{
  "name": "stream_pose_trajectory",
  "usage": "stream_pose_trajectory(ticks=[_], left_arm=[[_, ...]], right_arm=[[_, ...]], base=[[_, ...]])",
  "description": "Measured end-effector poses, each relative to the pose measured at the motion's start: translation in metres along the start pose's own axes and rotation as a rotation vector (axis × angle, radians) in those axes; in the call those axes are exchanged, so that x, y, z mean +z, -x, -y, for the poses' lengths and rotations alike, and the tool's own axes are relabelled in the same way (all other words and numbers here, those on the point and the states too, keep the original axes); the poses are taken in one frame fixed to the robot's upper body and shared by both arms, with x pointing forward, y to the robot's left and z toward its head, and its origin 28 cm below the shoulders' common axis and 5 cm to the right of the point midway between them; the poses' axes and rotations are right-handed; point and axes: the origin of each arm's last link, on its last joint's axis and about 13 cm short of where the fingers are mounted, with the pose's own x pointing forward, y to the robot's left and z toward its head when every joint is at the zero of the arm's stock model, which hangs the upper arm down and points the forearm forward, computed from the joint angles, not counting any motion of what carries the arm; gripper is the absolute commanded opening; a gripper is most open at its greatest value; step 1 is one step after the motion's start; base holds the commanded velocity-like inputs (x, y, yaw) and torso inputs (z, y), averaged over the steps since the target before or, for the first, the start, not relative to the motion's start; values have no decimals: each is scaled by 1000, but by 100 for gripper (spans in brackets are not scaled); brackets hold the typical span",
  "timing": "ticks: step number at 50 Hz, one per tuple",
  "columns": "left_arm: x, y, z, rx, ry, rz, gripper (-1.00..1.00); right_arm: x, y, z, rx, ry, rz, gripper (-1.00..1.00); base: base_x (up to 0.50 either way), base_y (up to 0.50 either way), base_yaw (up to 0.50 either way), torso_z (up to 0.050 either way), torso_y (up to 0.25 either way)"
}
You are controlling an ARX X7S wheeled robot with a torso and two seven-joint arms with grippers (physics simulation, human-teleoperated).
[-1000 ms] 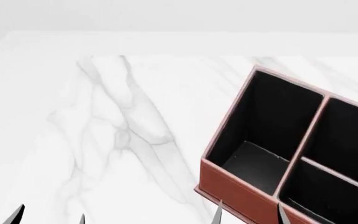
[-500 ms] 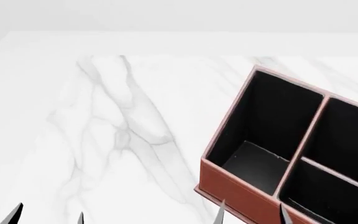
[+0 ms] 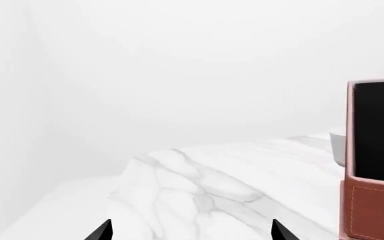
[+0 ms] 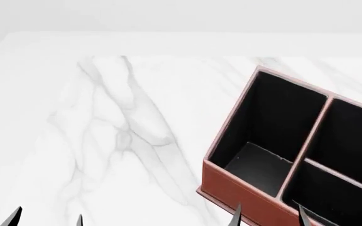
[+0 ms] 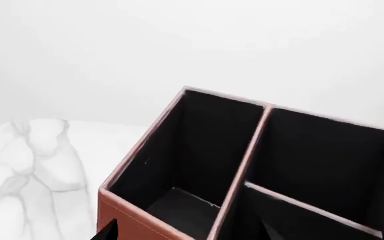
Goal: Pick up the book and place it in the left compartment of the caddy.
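Book-hunting is the step in hand, since the book shows in none of the three views; it may lie beyond the frame edges or behind the caddy [image 4: 244,188], and that cannot be settled from here. The caddy fills the lower right of the head view, its left compartment [image 4: 272,127] running long and black-lined from centre right down toward the bottom edge, with nothing visible inside it. A good next move, I judge, is to pan the head or back the base off so more of the marble table [image 4: 105,132] comes into frame before either arm commits. Only fingertip points show: the left gripper [image 4: 45,220] at the bottom left corner, the right gripper [image 4: 269,215] at the bottom edge right of centre, overlapping the caddy's near wall. Both have tips standing apart with nothing between them, so they look wide. In the left wrist view a pale rounded object [image 3: 337,146] peeks out beside the caddy at the right edge; too little shows to name it.

Compared with half a second ago, the right gripper's tips have slid rightward along the bottom edge; the left pair barely shifted.
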Motion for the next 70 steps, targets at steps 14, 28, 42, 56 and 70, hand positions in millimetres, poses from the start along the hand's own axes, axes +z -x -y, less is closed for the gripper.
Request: stream_pose_trajectory(ticks=[14,28,42,56,70], left_arm=[[0,0,-1,5,9,-3,100],[0,0,-1,8,19,-6,100],[0,0,-1,11,26,-9,100],[0,0,-1,13,32,-11,100],[0,1,-1,15,35,-12,100]], right_arm=[[20,12,12,30,49,-105,100],[38,27,28,94,55,-240,100],[51,40,44,115,68,-349,100],[66,46,56,143,116,-435,100],[75,50,68,166,170,-505,100]], base=[[0,0,0,0,0],[0,0,0,0,0],[0,0,0,0,0],[0,0,0,0,0],[0,0,0,0,0]])
